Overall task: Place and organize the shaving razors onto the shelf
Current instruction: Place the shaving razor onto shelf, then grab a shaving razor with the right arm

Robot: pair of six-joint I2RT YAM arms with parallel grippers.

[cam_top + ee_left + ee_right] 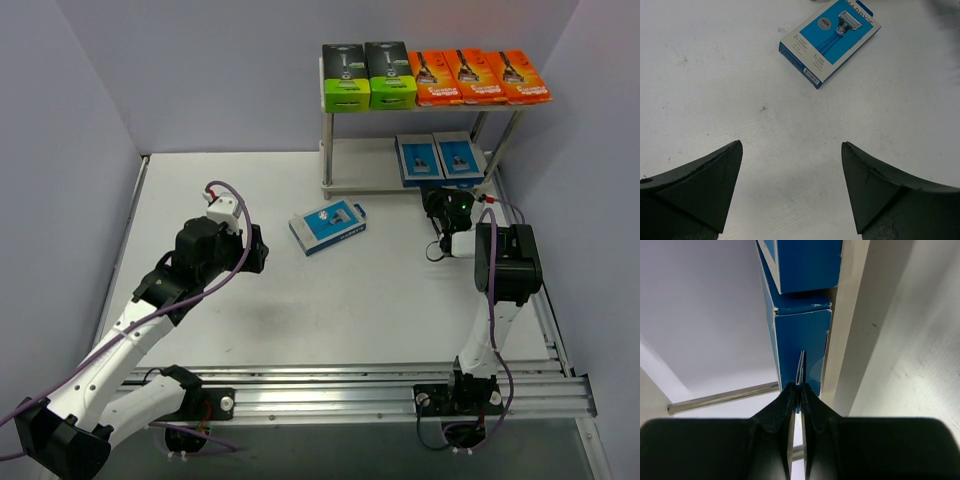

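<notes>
- Lying flat on the scuffed white table [330, 310], 1 light blue cardboard razor pack [328, 226] sits apart from the shelf [362, 168]; the left gripper [258, 248] hovers near it, jaws spread wide, grasping nothing.
- Glossy rectangular boxes fill the top board: 2 black-and-green packs [368, 76], 3 orange packs [478, 76]; 2 blue packs [440, 158] lie below.
- Only the right wrist view shows the right gripper [797, 388] clenched, tips at 1 blue pack's end.

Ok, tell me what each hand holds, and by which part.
Left hand: nothing. Right hand: pinching the thin end tab of a blue razor pack on the shelf.
</notes>
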